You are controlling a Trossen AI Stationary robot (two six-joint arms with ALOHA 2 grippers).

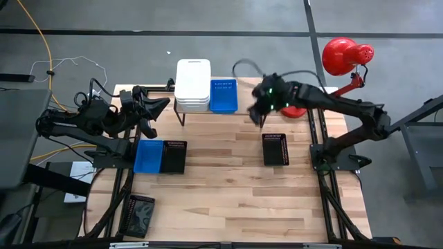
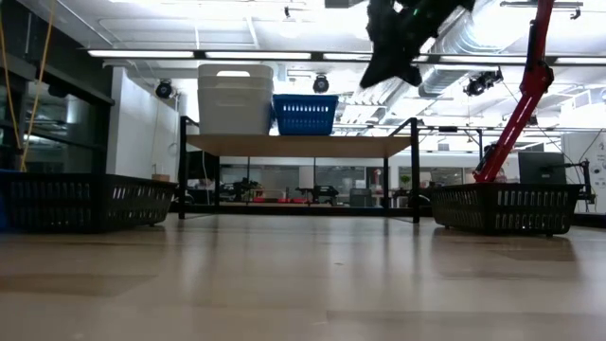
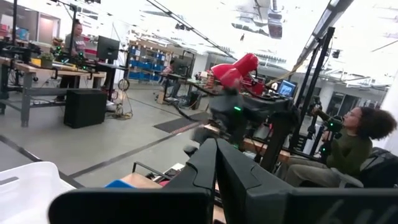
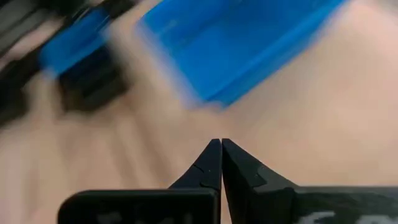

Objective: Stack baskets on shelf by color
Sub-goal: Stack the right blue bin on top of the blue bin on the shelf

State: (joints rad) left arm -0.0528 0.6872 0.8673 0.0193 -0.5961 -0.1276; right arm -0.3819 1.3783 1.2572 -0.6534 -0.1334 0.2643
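Observation:
The shelf [image 1: 243, 116] stands at the table's far middle. A stack of white baskets [image 1: 192, 84] rests on its left part, and a blue basket [image 1: 223, 95] sits beside the stack. My right gripper [image 1: 257, 116] hangs shut and empty above the shelf's bare right part [image 2: 379, 144], just right of the blue basket [image 4: 236, 43]. On the table lie a blue basket [image 1: 149, 155], a black one [image 1: 174, 156] beside it, and another black one [image 1: 275, 149] at the right. My left gripper [image 1: 165, 104] waits shut at the far left.
A red lamp [image 1: 342, 55] on a red arm stands at the table's far right corner. A black basket lies on the table's near left. A seated person [image 3: 348, 149] shows in the room beyond. Bare tabletop [image 1: 228, 200] spans the rest of the near half.

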